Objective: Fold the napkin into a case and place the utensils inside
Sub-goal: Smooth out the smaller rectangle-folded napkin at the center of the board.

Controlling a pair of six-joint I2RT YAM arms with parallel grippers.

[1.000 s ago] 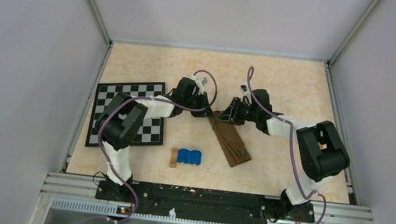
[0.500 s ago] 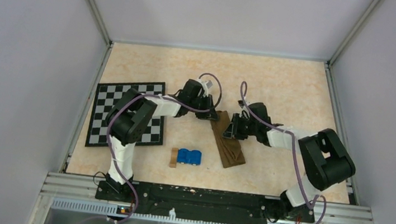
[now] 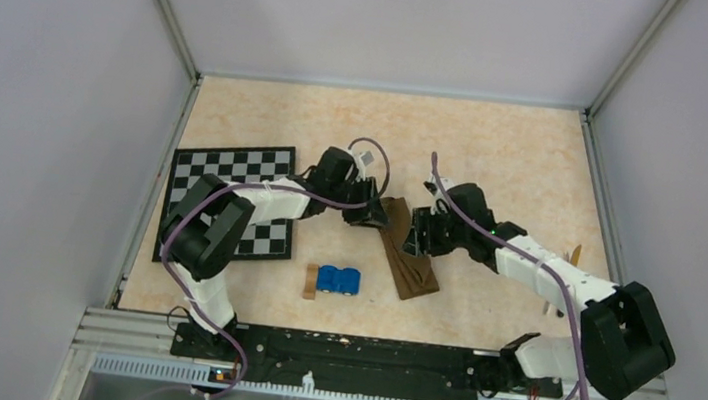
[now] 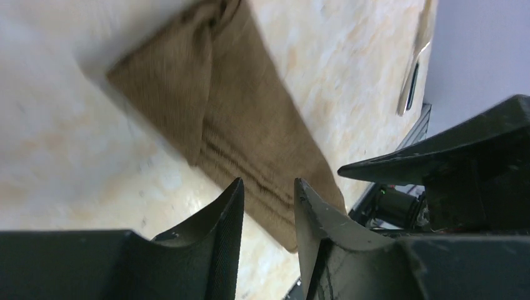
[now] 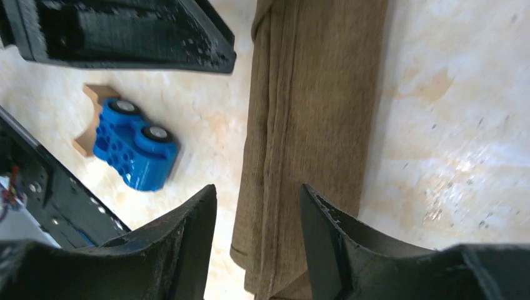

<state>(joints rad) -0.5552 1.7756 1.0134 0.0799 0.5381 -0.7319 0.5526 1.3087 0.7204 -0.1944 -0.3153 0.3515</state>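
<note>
The napkin (image 3: pixel 411 254) is folded into a long narrow brown case with layered edges, lying diagonally at the table's middle. My left gripper (image 3: pixel 372 213) is by its far left end. In the left wrist view its jaws (image 4: pixel 269 182) are open and empty, with the cloth (image 4: pixel 237 125) beyond the tips. My right gripper (image 3: pixel 417 237) hovers over the strip's middle. Its jaws (image 5: pixel 259 187) are open, and the cloth (image 5: pixel 312 112) lies under and beyond them. A pale utensil (image 3: pixel 573 253) lies near the right edge, partly hidden by the right arm. It also shows as a thin utensil (image 4: pixel 415 62) in the left wrist view.
A blue toy car (image 3: pixel 339 279) and a small tan wooden block (image 3: pixel 311 281) lie just left of the strip's near end; the car (image 5: pixel 134 147) also shows in the right wrist view. A checkered mat (image 3: pixel 223 165) lies at the left, under the left arm. Metal rails border the table.
Both grippers' jaws have widened. The strip's far end has shifted slightly right, so it now lies steeper. The right arm's elbow has swung out to the right and nearer.
</note>
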